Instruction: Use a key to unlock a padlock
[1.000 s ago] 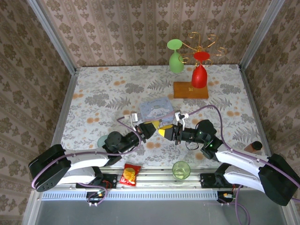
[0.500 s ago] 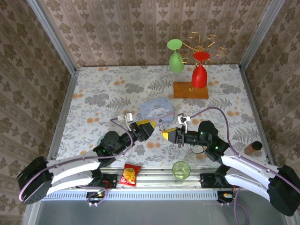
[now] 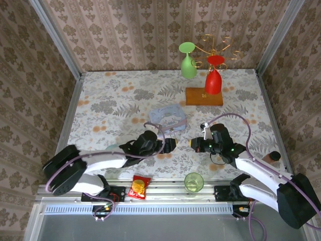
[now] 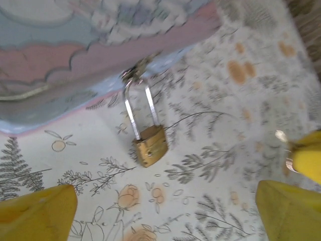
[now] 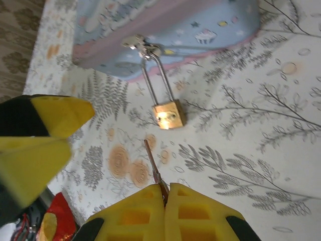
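On the floral tablecloth [image 3: 110,95], near mid-table, the padlock [image 4: 149,146] is lying flat. Its thin shackle is hooking thru the hasp on the near edge of the pale blue cartoon tin [image 4: 60,55], w/ the brass body resting on the cloth just in front of the tin. Just short of the lock and apart from it, a slim key [image 5: 153,163] is pointing its tip at the brass body. The right gripper [image 5: 164,193] is pinching the key's head btwn yellow fingers pressed together. Opp. it, the left gripper [image 4: 163,213] is hovering w/ its yellow fingers [image 4: 37,213] spread wide, gripping nothing, the lock sitting beyond the gap. Both arms are reaching in from the near edge. Farther back, a green glass [image 3: 188,63] & a red glass [image 3: 213,80] are hanging upside down on a wood-based stand [image 3: 204,96]. A green cup [image 3: 193,182] & a snack pack [image 3: 139,187] are sitting by the arm bases.
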